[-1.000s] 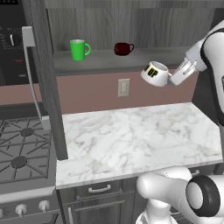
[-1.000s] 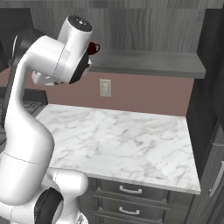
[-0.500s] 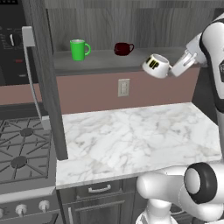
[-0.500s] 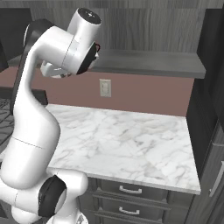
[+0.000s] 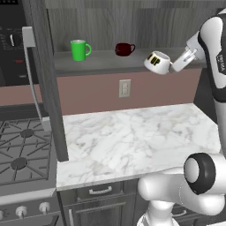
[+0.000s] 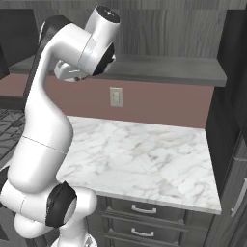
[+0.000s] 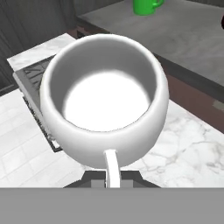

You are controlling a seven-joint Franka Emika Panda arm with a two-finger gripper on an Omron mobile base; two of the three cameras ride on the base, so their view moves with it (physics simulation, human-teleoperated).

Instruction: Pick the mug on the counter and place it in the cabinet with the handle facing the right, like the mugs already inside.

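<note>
The small white mug [image 5: 158, 62] with its dark-and-yellow emblem hangs in the air, tilted, just in front of the cabinet's grey shelf board [image 5: 101, 62]. My gripper [image 5: 172, 67] is shut on it from the right, at its handle side. In the hand view the mug [image 7: 105, 100] gapes toward the camera, its white handle [image 7: 111, 168] running down to my gripper [image 7: 111, 177]. On the shelf stand the green mug [image 5: 79, 50] and the dark red mug [image 5: 125, 48], left of the held mug. The marble counter [image 5: 137, 132] lies well below.
A gas stove [image 5: 22, 150] adjoins the counter on the left, behind a dark upright cabinet panel [image 5: 46, 84]. A wall outlet [image 5: 125, 88] sits under the shelf. A tall dark unit [image 6: 234, 96] bounds the counter's right end, with drawers [image 6: 144, 212] below.
The gripper has lifted the white mug from below shelf height up to the level of the shelf edge, and the arm has swung upward with it.
</note>
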